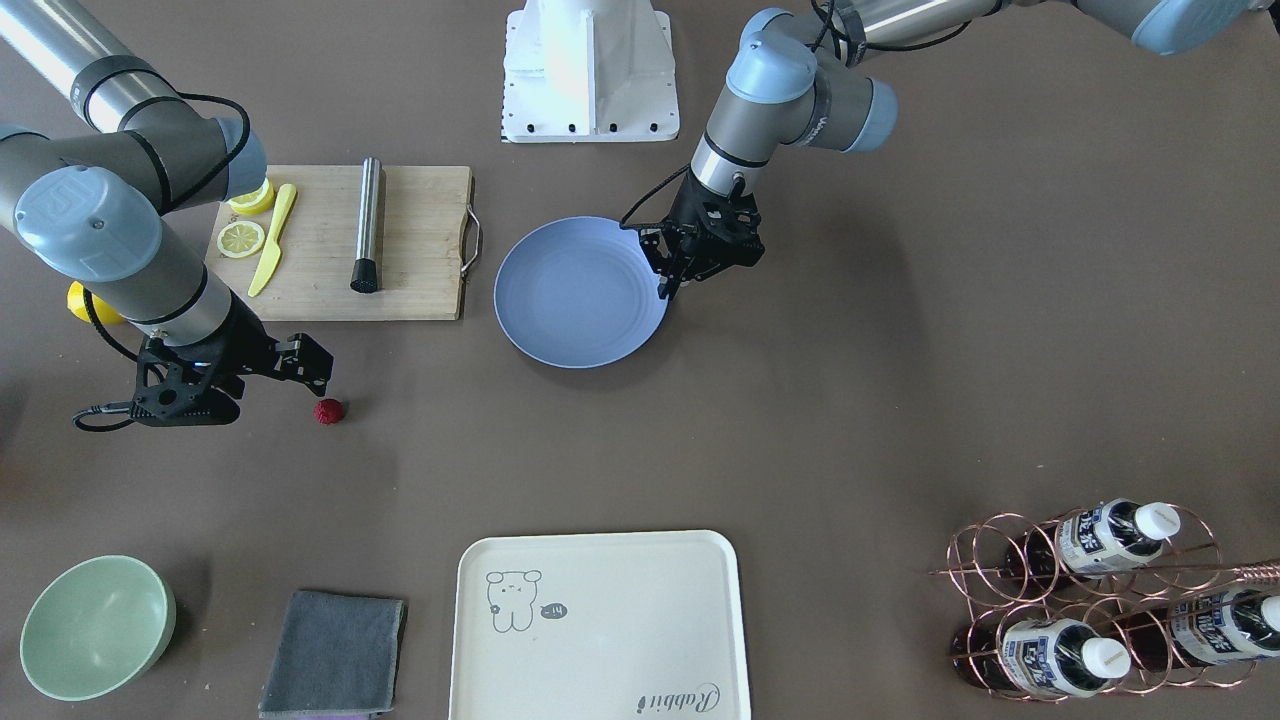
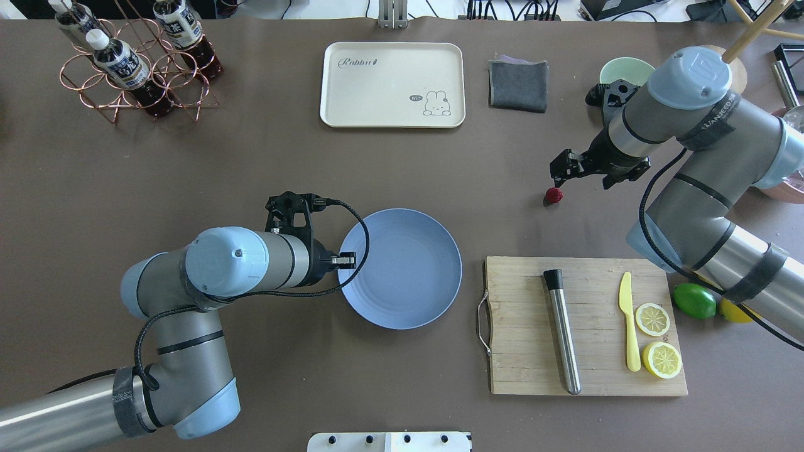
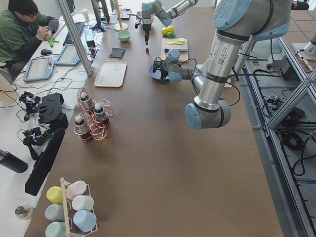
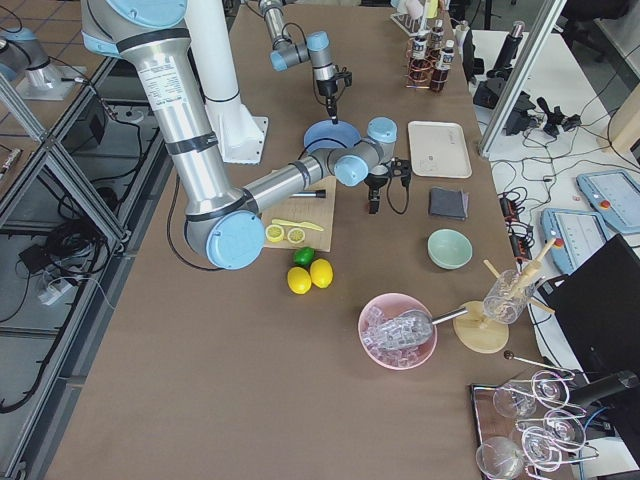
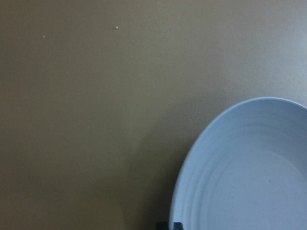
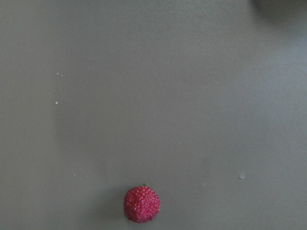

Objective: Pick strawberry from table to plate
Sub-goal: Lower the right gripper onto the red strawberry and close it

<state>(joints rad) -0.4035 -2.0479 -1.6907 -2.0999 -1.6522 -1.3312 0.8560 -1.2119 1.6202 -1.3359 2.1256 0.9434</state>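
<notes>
The strawberry (image 1: pixel 329 411) (image 2: pixel 553 195), small, dark red and bumpy, lies on the brown table (image 1: pixel 850 400), apart from everything else. My right gripper (image 1: pixel 318 378) (image 2: pixel 559 174) hangs just above and beside it, apparently open and holding nothing. In the right wrist view the strawberry (image 6: pixel 142 204) sits low in the frame and no fingers show. The blue-grey plate (image 1: pixel 580 292) (image 2: pixel 402 270) (image 5: pixel 249 172) is empty at the table's middle. Over its rim, on the robot's left side, my left gripper (image 1: pixel 667 290) (image 2: pixel 349 258) stands shut on that rim.
A wooden cutting board (image 2: pixel 521 326) with a metal muddler (image 2: pixel 561 329), a yellow knife and lemon slices lies beside the plate. A lime (image 2: pixel 694 301) sits by it. A green bowl (image 1: pixel 95 625), grey cloth (image 1: pixel 335 650), cream tray (image 1: pixel 600 620) and bottle rack (image 1: pixel 1100 600) line the far edge.
</notes>
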